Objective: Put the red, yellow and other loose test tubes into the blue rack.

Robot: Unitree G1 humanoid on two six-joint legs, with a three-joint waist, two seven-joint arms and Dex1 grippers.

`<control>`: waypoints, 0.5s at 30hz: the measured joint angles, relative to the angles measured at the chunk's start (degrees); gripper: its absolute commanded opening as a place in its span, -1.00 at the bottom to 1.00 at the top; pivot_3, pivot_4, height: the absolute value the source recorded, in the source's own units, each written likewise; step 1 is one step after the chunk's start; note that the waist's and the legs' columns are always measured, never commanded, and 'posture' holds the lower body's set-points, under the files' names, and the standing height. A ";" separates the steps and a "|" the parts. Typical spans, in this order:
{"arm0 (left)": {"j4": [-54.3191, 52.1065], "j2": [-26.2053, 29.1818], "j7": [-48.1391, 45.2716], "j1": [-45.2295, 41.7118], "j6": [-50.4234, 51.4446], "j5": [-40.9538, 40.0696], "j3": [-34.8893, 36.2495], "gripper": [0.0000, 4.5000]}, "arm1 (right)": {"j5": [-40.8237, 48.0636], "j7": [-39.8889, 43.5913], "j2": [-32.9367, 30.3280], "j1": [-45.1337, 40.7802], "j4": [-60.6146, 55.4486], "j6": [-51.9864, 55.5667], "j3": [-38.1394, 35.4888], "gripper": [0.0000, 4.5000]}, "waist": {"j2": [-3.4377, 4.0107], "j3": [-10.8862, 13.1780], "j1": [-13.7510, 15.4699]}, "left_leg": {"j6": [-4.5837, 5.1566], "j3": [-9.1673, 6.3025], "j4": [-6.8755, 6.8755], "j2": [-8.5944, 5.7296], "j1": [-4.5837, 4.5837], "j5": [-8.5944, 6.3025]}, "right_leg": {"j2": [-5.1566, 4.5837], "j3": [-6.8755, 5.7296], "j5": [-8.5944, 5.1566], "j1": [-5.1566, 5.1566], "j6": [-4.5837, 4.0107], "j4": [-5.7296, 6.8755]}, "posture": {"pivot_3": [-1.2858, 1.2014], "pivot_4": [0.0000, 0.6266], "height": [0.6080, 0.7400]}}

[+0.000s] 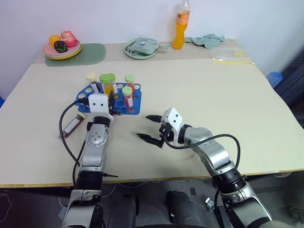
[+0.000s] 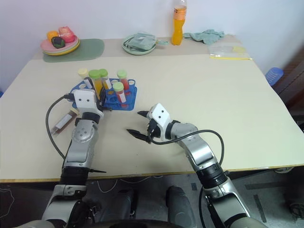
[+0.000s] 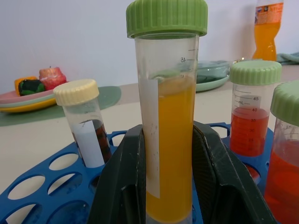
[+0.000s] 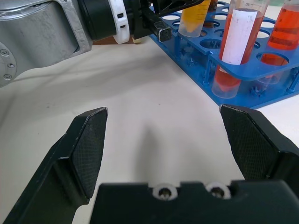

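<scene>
1 yellow tube (image 3: 170, 140) clamped by left tool (image 3: 173, 186), apparently over blue rack (image 1: 130, 105).

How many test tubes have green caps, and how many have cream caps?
Green-capped tubes: 4
Cream-capped tubes: 2
Total: 6

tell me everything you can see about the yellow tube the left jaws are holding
The yellow tube is clear plastic with printed marks, a white label strip down its side and a green screw cap. Orange-yellow liquid fills it well over halfway. It stands upright over the blue rack, clamped between the left gripper jaws. Whether its base sits in a hole is hidden.
</scene>
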 measured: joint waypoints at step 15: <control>7.19 -0.92 -0.96 -2.03 -3.51 -1.30 0.13 0.20 | -0.01 -0.27 -0.10 0.09 -0.10 0.82 0.01 0.89 | 0.01 0.00 0.09 | 0.00 -0.01 0.02 -0.02 -0.01 0.00 | -0.02 -0.01 0.00 0.02 0.00 0.01 | 0.03 -0.52 1.00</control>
